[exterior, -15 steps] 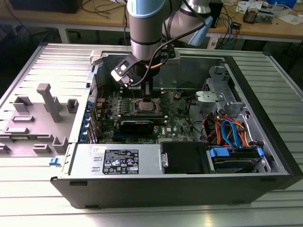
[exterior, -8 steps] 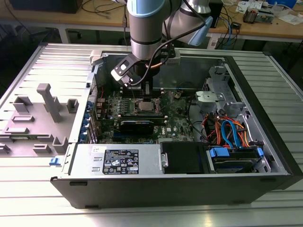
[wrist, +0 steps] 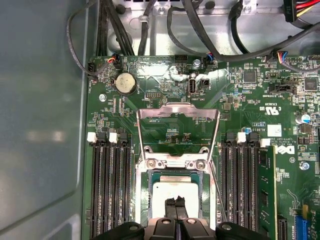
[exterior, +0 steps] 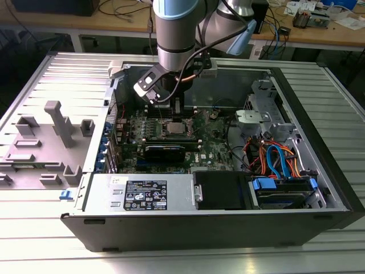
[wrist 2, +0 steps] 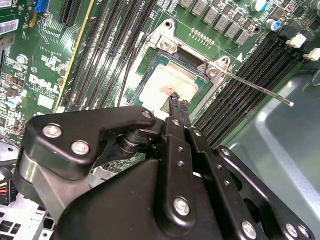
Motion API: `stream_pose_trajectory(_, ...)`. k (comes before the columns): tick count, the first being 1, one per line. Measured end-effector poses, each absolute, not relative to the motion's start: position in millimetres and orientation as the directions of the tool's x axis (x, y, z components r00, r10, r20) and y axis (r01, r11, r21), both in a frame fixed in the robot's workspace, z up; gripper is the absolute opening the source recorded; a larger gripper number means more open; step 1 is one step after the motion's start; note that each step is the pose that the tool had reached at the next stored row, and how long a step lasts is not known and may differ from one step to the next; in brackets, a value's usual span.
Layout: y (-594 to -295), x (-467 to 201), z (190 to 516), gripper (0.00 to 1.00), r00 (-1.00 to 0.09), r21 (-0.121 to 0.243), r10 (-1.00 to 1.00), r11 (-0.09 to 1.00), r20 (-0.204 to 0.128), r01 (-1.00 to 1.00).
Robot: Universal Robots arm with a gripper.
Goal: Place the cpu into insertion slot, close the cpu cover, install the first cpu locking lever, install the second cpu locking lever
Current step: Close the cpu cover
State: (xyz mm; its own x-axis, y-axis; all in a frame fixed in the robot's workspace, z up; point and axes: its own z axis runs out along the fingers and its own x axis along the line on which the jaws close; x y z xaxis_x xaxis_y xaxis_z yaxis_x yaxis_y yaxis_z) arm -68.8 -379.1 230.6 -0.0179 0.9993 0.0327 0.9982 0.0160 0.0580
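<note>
The cpu [wrist: 172,192] is lying flat inside the insertion slot [wrist: 142,195], its pale metal top facing up, near the middle of the green motherboard [wrist: 240,100]. The cpu cover [wrist: 177,110] is standing swung open beyond the socket, its square window showing board behind it. In the second wrist view a thin locking lever [wrist 2: 250,84] is sticking out unlatched over the memory slots [wrist 2: 245,75]. The gripper [wrist: 175,205] is hovering right over the chip with its fingertips [wrist: 170,206] pinched together, grasping nothing; whether they are touching the chip cannot be told. In the exterior view the arm is reaching down into the open computer case [exterior: 228,228].
</note>
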Motion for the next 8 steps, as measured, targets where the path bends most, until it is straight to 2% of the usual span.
stream_pose_trajectory(8,-379.1,-68.7,230.7,0.11,-0.018,0.058,0.999,0.016,0.033,0.998)
